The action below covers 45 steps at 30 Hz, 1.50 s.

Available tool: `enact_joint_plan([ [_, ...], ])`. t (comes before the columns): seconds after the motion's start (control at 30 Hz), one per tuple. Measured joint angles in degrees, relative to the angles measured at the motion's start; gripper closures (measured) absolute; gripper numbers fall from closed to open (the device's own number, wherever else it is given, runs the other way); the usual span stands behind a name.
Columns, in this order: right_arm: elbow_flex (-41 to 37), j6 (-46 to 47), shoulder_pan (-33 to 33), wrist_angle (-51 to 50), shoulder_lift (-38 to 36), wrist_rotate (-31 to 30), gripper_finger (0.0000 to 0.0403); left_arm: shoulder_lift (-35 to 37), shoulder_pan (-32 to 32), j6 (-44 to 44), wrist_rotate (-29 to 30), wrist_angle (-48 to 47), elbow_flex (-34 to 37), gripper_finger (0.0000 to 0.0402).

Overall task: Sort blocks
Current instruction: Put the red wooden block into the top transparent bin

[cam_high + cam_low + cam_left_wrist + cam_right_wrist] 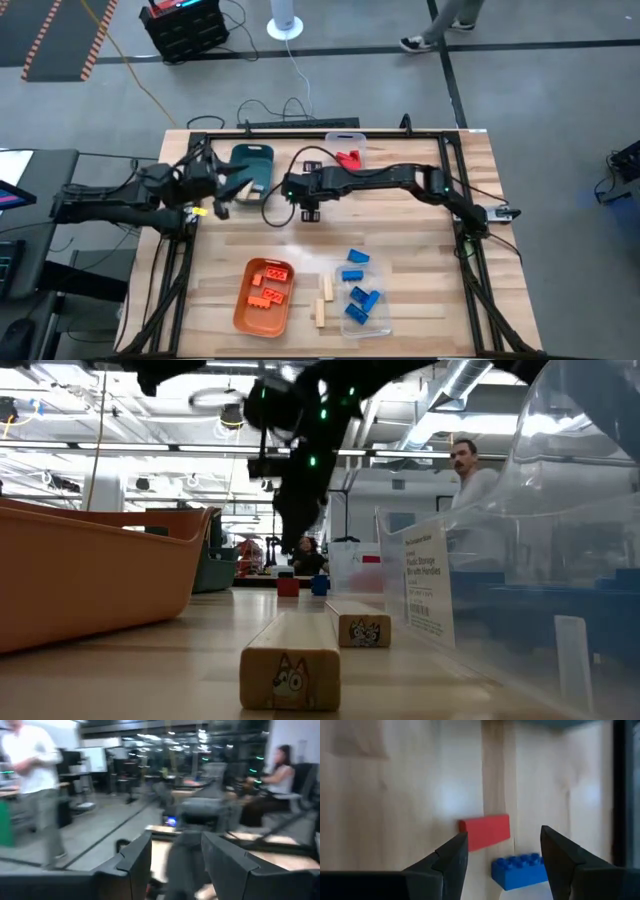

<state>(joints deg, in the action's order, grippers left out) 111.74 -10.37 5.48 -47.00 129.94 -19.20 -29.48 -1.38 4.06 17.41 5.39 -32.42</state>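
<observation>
High view: right tool [311, 214] hanging over mid table [420, 250], near the teal tray [252, 163]; left tool [222, 190] raised at the left edge beside that tray. Orange tray [242, 310] at front holding orange blocks [270, 283], clear bin [345, 322] just beside it holding blue blocks [358, 295], two wood blocks [324, 300] lying between tray and bin. Second clear bin [345, 140] at back with red pieces [348, 158].
Low view: wood blocks end-on in front, nearer wood block [291, 678] with a cartoon face; red block [288, 586] and blue block [320, 585] far off under the dark arm.
Left wrist view: left tool [176, 857] parted, nothing between fingers, pointing out into the room; people beyond.
Right wrist view: right tool [503, 852] released, part open, empty, above red block [485, 831] and blue block [520, 871] lying close together on the table
</observation>
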Motion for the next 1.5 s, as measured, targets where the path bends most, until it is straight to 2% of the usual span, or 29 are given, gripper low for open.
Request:
enact_joint_plan([
  [0.13, 0.0, 3.8, 0.3, -0.7, 2.0, 0.0, 0.0185, 1.3, 2.3, 0.1, -0.6, -5.2, 0.0, 0.0233],
  [0.23, 0.0, 6.1, 0.6, -0.1, 2.6, 0.3, 0.0186, 1.7, 2.9, 1.2, 0.6, -4.4, 0.0, 0.0233],
  [0.53, 0.1, 25.6, 1.4, 1.5, 1.0, 1.9, 0.0186, 2.2, 3.1, 2.7, 0.6, -6.0, 0.0, 0.0233],
  [0.67, 0.0, 29.6, 1.0, 2.4, 2.7, 1.9, 0.0186, 2.3, 3.1, 3.0, 0.7, -5.9, 0.0, 0.0233],
  [0.8, 0.1, 30.3, 0.1, 4.4, 3.5, 0.9, 0.0186, 2.3, 3.1, 3.4, 0.7, -5.9, 0.0, 0.0233],
  [1.03, 0.1, 30.7, 0.7, 4.0, 6.8, 2.5, 0.0186, 2.3, 3.1, 3.4, 0.7, -5.9, 0.0, 0.0233],
  [1.3, 0.2, 30.9, 0.6, 3.4, 7.0, 2.0, 0.0186, 2.3, 3.1, 3.6, 0.7, -6.1, 0.0, 0.0233],
  [1.5, 0.2, 24.8, -0.6, -0.8, 7.0, 3.6, 0.0199, 2.3, 3.1, 3.6, 0.7, -7.1, 0.0, 0.0233],
])
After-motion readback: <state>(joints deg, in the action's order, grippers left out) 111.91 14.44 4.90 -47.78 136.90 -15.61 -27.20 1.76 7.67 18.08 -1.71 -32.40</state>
